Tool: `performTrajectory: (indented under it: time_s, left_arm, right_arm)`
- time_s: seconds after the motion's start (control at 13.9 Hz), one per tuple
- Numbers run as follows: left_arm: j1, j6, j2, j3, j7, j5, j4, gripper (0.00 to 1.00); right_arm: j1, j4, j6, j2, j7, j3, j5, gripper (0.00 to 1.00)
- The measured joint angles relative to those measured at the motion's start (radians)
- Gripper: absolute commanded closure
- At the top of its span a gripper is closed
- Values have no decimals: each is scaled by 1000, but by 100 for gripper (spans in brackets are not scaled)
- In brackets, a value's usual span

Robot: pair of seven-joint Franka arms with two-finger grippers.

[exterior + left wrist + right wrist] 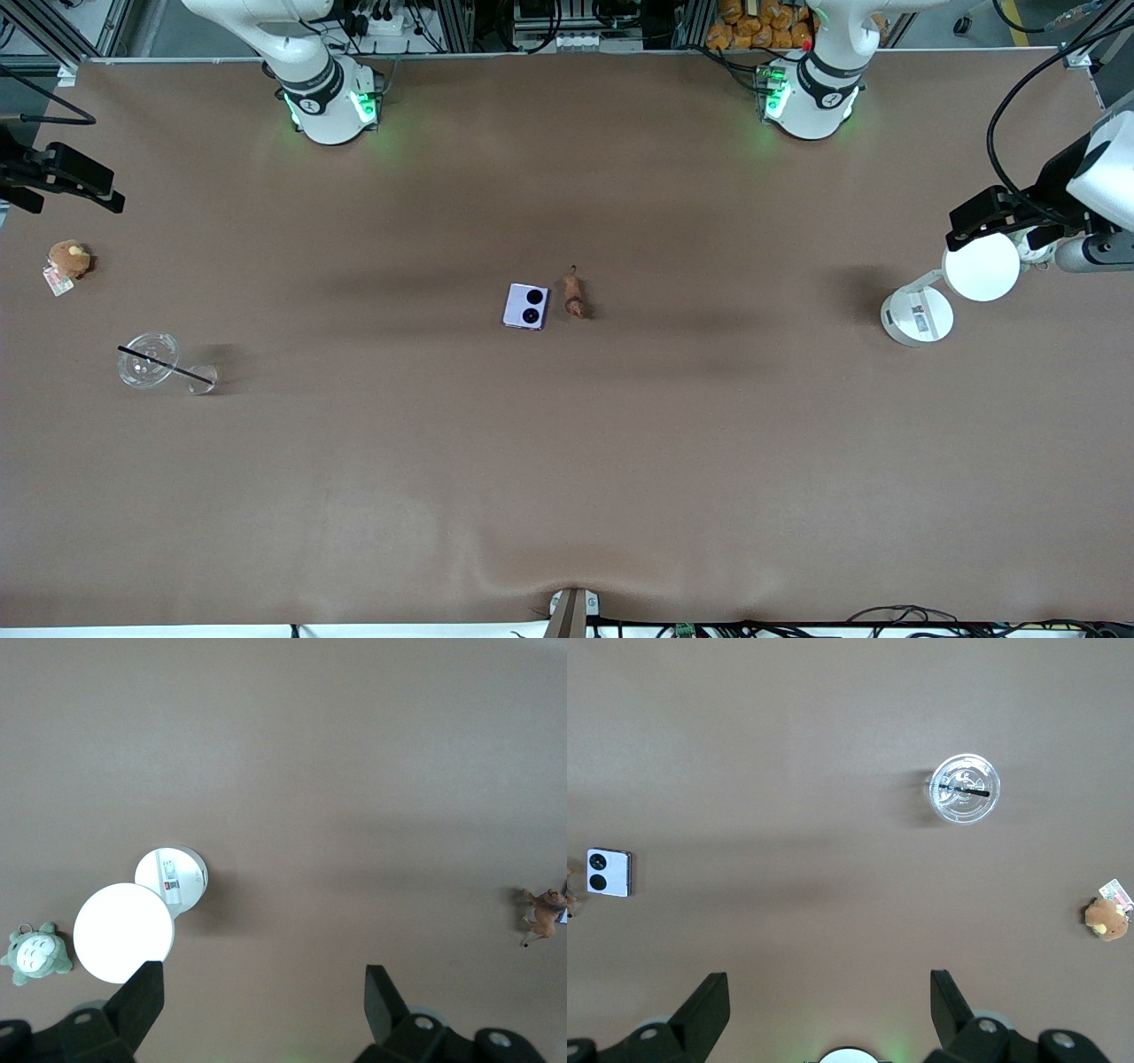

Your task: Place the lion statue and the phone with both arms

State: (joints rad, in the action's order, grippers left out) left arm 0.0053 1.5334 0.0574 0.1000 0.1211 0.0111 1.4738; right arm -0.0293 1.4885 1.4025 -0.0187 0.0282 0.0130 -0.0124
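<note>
The pale lilac phone (526, 307) lies flat in the middle of the table with its two black camera circles up. The small reddish-brown lion statue (574, 295) lies just beside it, toward the left arm's end. The two do not touch. My left gripper (974, 221) hangs open and empty over the left arm's end of the table. In the left wrist view (263, 992) its jaws stand wide apart and the lion (542, 912) shows at the edge. My right gripper (89, 186) hangs open and empty over the right arm's end. It is also open in its wrist view (830, 997), where the phone (609, 872) shows.
A white round-headed stand (917, 315) and a pale green plush (35, 954) sit under the left gripper. At the right arm's end are a clear cup with a black straw (149, 360) and a tan plush with a tag (68, 260).
</note>
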Motion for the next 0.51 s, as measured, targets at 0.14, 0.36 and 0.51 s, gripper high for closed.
performTrajectory:
  time_s: [0.14,0.36,0.51]
  left_arm:
    - [0,0,0,0,-1,0,0,0]
    - [-2,-1,1,1,-1,0,1,0]
    - [-5,-1,3,2,-1,0,4,0]
  right_arm:
    - [0,0,2,0,0,-2,0,0]
    - [0,-1,8,0,0,-4,0,0]
    - [-3,-5,11,0,0,-1,1,0]
